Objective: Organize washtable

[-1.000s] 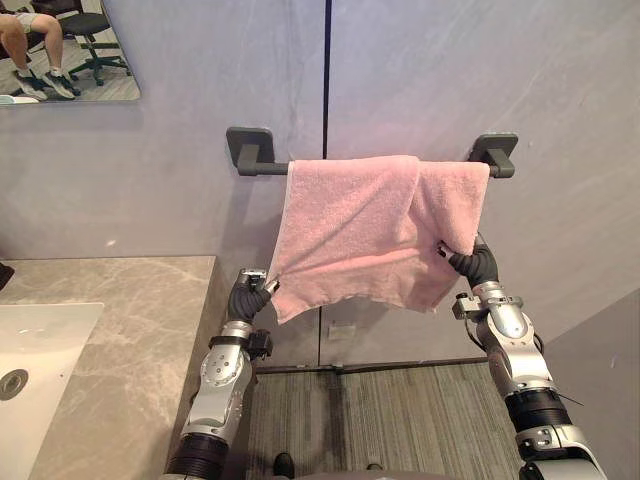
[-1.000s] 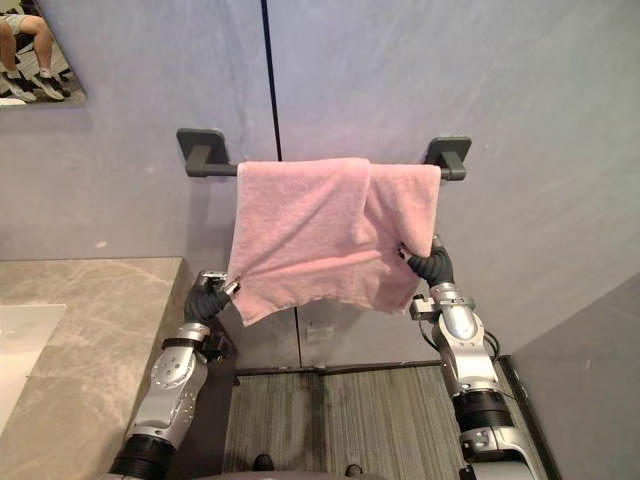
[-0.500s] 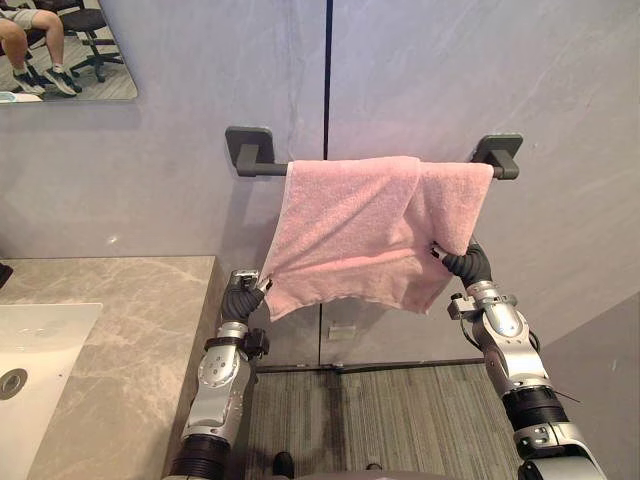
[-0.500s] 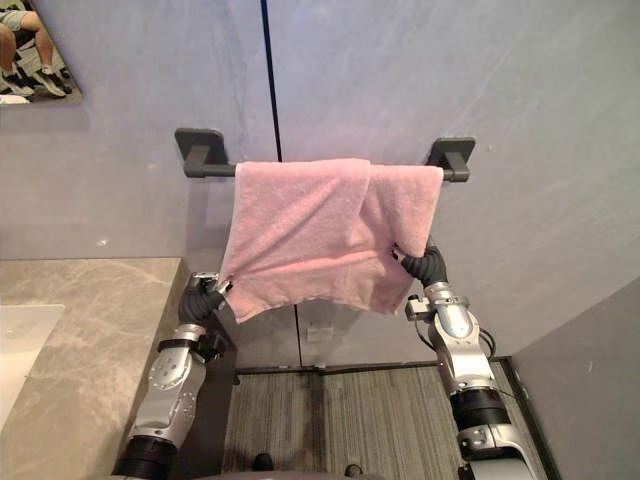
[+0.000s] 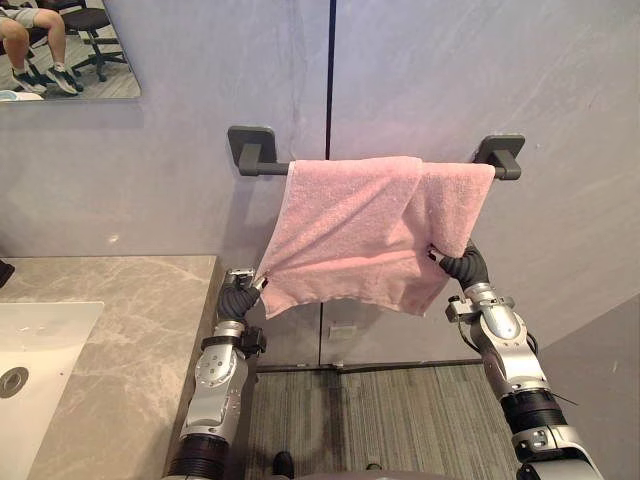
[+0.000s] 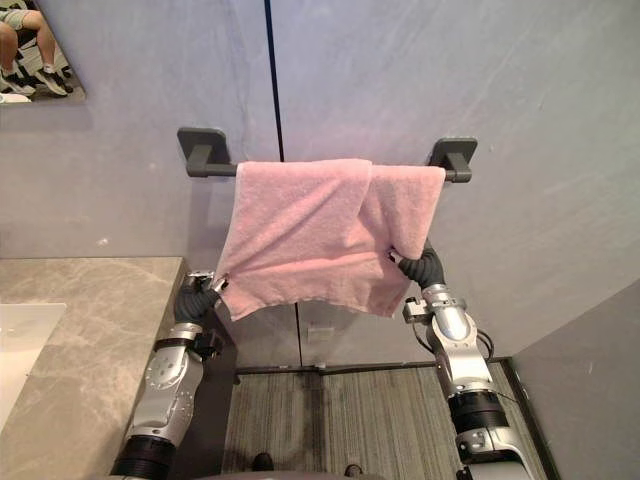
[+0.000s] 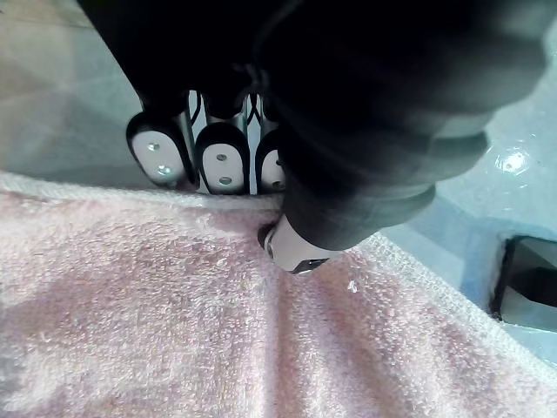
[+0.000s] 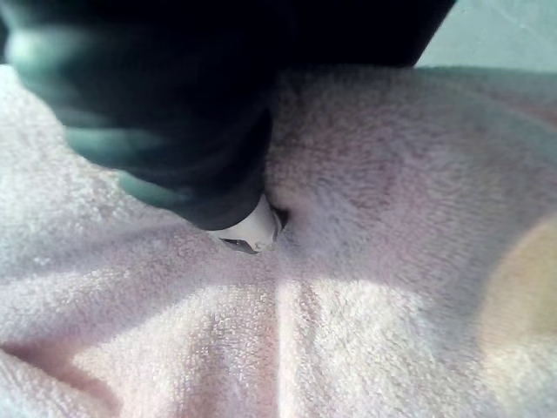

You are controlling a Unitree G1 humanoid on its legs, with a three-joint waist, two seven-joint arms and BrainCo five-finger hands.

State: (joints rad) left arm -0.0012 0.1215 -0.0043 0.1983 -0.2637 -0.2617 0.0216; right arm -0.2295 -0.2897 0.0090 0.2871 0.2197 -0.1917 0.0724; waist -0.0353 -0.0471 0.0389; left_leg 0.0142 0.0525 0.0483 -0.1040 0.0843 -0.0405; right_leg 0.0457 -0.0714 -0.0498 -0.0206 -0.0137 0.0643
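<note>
Left eye view: the towel (image 5: 370, 225) hangs over a bar (image 5: 262, 168) above both hands. The left hand (image 5: 240, 297) has its lower corner, and the right hand (image 5: 465, 266) is tucked under its opposite edge. A worktop (image 5: 130, 330) lies beside the left hand.

Left wrist view: fingers (image 7: 222, 157) sit behind the towel's hem with the thumb (image 7: 296, 248) clamped on its front, a firm pinch.

Right wrist view: the right hand's thumb is dug into the towel, with cloth puckered round it, pinched.
</note>
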